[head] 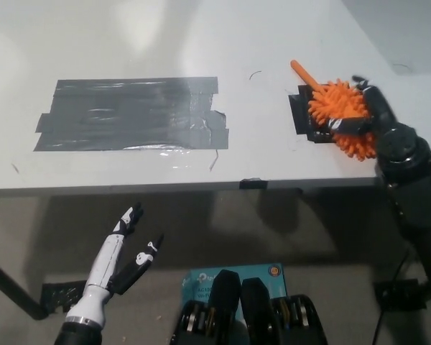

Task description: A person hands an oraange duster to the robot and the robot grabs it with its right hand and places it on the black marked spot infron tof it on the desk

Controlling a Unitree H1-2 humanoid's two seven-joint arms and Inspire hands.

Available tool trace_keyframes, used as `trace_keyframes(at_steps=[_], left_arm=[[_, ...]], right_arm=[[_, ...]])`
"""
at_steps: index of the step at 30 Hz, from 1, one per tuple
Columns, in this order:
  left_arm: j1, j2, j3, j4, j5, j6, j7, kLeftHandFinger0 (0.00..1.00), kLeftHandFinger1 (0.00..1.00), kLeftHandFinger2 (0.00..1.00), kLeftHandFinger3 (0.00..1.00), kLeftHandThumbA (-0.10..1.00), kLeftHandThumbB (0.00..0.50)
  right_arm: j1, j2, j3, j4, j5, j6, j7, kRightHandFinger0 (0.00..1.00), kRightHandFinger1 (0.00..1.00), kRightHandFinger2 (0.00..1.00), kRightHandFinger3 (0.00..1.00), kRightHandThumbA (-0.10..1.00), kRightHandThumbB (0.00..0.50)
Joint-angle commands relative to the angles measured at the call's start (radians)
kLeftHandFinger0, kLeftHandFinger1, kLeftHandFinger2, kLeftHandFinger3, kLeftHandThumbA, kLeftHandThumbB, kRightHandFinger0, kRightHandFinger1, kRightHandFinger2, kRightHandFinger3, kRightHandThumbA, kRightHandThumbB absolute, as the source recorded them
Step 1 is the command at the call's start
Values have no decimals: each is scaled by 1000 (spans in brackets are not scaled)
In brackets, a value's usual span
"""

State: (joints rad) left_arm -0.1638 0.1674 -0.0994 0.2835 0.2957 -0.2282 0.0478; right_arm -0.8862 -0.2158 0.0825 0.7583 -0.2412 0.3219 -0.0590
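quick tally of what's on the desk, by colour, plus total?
Orange: 1, the duster, held by the right hand over the small black tape mark
Black: 1, that small tape mark
Grey: 1, large tape patch
Total: 3
Left hand rests below the desk, open.

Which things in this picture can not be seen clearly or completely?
- Black marked spot, head view: mostly covered by the orange duster.
- Right robot hand, head view: its fingers are buried in the duster bristles.
- Left robot hand, head view: open below the desk edge.
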Motion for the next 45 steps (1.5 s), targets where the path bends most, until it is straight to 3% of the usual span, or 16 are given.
trace_keyframes(at_steps=[1,3,6,8,10,12,18,23,28,30,32,42,45], left_arm=[[-24,14,3,-21,-2,-10,-6,1000,1000,1000,1000,774,76],[-30,13,3,-16,-5,-12,-5,1000,1000,1000,1000,777,78],[-34,13,5,-11,-2,-9,-2,1000,1000,1000,1000,788,80],[-35,14,5,-9,-2,-9,0,1000,1000,1000,1000,784,73],[-40,14,6,-2,-4,-11,0,1000,1000,1000,1000,788,81],[-40,13,5,-2,-1,-9,1,1000,1000,1000,1000,797,85],[-42,15,6,3,-7,-8,-3,1000,1000,1000,1000,797,83],[-36,8,-2,10,-1,-8,-1,1000,1000,1000,1000,798,74],[-3,-1,-11,26,6,-28,10,1000,1000,1000,1000,821,91],[1,-1,-10,28,5,-29,12,1000,1000,1000,1000,806,80],[1,-1,-10,31,5,-30,14,1000,1000,1000,1000,778,70],[-17,2,-7,34,0,-23,8,1000,1000,1000,1000,748,56],[-20,-2,-8,32,7,-14,13,1000,1000,1000,1000,773,85]], right_arm=[[-5,-18,-71,-236,-24,-72,-145,1000,1000,1000,1000,736,351],[9,-24,-102,-356,-27,-102,-169,1000,1000,1000,1000,792,332],[22,-38,-163,-567,-13,-125,-178,1000,1000,1000,1000,989,376],[21,-53,-190,-677,2,-124,-161,1000,1000,1000,1000,1000,381],[35,-73,-213,-874,7,-104,-125,1000,1000,1000,1000,1000,417],[58,-81,-216,-1013,-12,-75,-101,1000,1000,1000,1000,1000,405],[193,-57,-206,-1249,-15,-121,-79,1000,1000,1000,1000,1000,399],[437,-52,-141,-1444,56,-172,3,1000,1000,1000,1000,1000,327],[658,-62,-49,-1411,65,-238,56,1000,1000,1000,1000,1000,274],[692,-58,-31,-1372,68,-254,62,1000,1000,1000,1000,1000,297],[719,-51,-13,-1302,77,-289,66,1000,1000,1000,1000,1000,280],[744,-29,61,-1030,100,-358,116,1000,1000,1000,1000,1000,240],[736,-23,78,-940,96,-351,134,1000,1000,1000,1000,1000,248]])
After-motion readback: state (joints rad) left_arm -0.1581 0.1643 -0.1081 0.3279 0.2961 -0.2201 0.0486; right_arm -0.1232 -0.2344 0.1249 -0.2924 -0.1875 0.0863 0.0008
